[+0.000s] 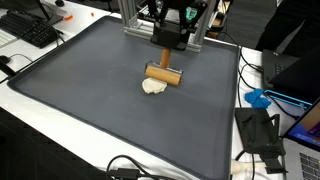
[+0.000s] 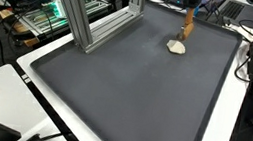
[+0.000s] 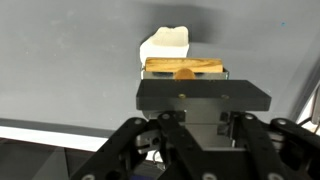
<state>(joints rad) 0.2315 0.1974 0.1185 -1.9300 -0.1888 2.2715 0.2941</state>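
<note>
Fingers (image 1: 166,58) of the gripper (image 1: 166,66) are clamped tight on the wooden roller (image 1: 165,76), holding its barrel just above the grey mat (image 1: 90,110). The roller sits well away from the mat's edge by the aluminium frame (image 2: 84,19). A flattened dough lump (image 1: 153,87) lies on the mat, close to the barrel.

Tan roller (image 1: 164,76), cream-white dough (image 1: 153,87), plain dark grey mat (image 1: 90,110).
</note>
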